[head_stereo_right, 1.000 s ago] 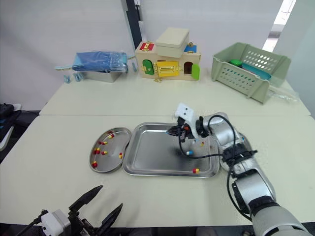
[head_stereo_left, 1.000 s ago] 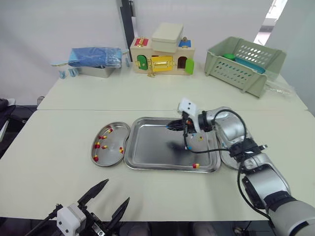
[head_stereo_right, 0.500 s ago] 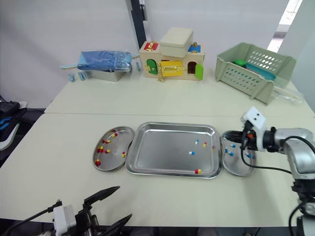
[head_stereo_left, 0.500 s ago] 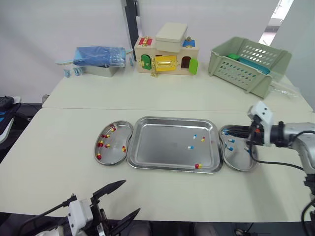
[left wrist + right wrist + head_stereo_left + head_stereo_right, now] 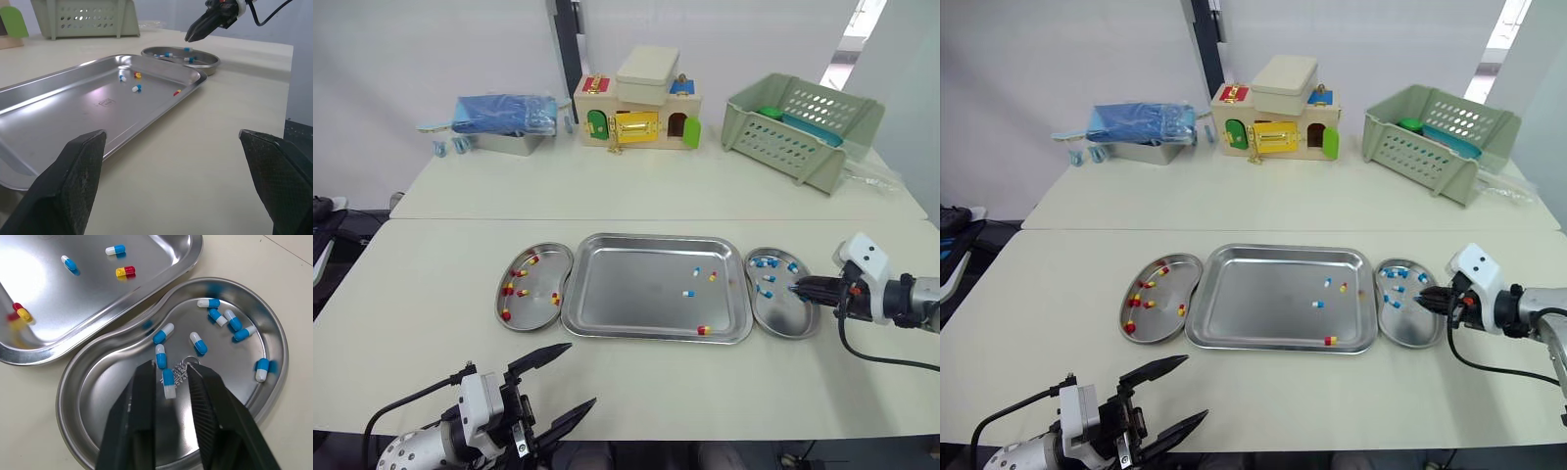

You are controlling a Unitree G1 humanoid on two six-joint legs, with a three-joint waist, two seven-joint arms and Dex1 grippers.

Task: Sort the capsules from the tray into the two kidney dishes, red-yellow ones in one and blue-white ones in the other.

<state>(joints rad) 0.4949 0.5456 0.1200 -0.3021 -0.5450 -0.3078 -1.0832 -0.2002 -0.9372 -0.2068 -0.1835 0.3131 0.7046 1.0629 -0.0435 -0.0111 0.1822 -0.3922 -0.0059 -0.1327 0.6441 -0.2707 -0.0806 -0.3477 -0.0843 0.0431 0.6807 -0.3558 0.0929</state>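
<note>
So the right pincer [image 5: 171, 365] hangs low over the right kidney dish [image 5: 781, 315], its tips pointing toward the tray [image 5: 646, 240]. The fingers [image 5: 145, 396] are only a little apart, a gap a bit wider than a capsule. One blue-white capsule [image 5: 167, 383] sits right in that gap, and honestly I can't tell if either finger touches it; it doesn't look pinched. That dish holds several more blue-white capsules [image 5: 224, 319], mostly bunched along its far side. The left kidney dish [image 5: 540, 282], snug against the other end of the tray, has the red-yellow capsules [image 5: 516, 273] scattered in it. Four are left in the tray: two blue-white ones [image 5: 699, 271] and a red-yellow one [image 5: 712, 276] near the right end, plus another red-yellow [image 5: 703, 330] by the near rim. The left pincer [image 5: 579, 374] is spread wide with nothing in it, hanging over the near part of the bench [image 5: 636, 186], a short way in front of the left dish and the tray.
</note>
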